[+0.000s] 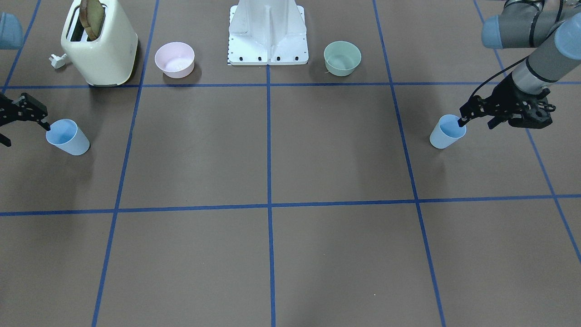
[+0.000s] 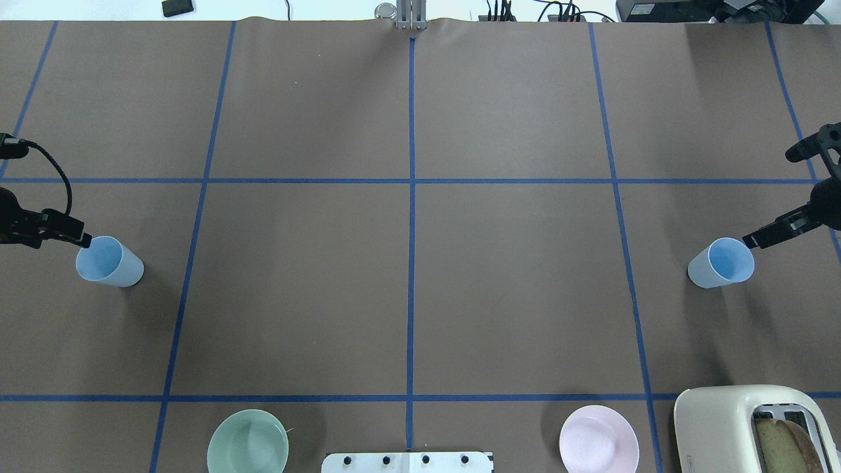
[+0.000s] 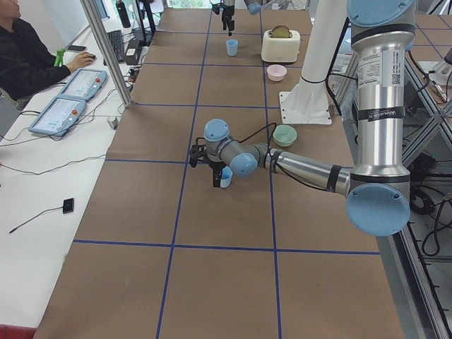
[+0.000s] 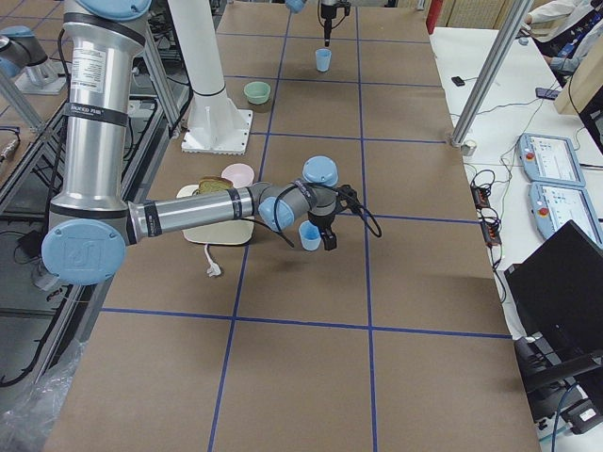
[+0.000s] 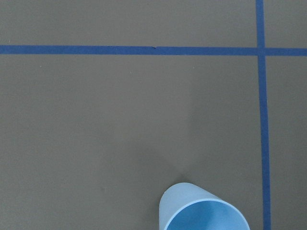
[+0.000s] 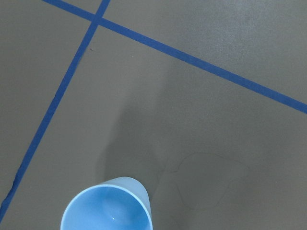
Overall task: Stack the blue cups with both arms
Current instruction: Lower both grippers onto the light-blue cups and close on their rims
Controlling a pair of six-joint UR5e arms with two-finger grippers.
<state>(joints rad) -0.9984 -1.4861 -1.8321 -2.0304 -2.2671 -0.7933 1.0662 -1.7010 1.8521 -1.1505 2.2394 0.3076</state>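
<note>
Table (image 1: 336, 150) flat brown, plain, crossed by grid of blue tape (image 1: 268, 150). Cup at left edge (image 1: 68, 137) and cup at right edge (image 1: 447, 131) both pale sky-blue, no pattern. Pink bowl (image 1: 174, 59) up top, left of centre. Mint-green bowl (image 1: 342, 57) right of centre. Toaster (image 1: 102, 45) cream, upper left; toast (image 1: 93, 18) brown. Pedestal (image 1: 268, 32) white, top centre. Left arm (image 1: 542, 59) and right arm (image 4: 94, 113) grey-silver, light blue joint caps.

the picture edge cuts off the toaster (image 2: 723, 433).
</note>
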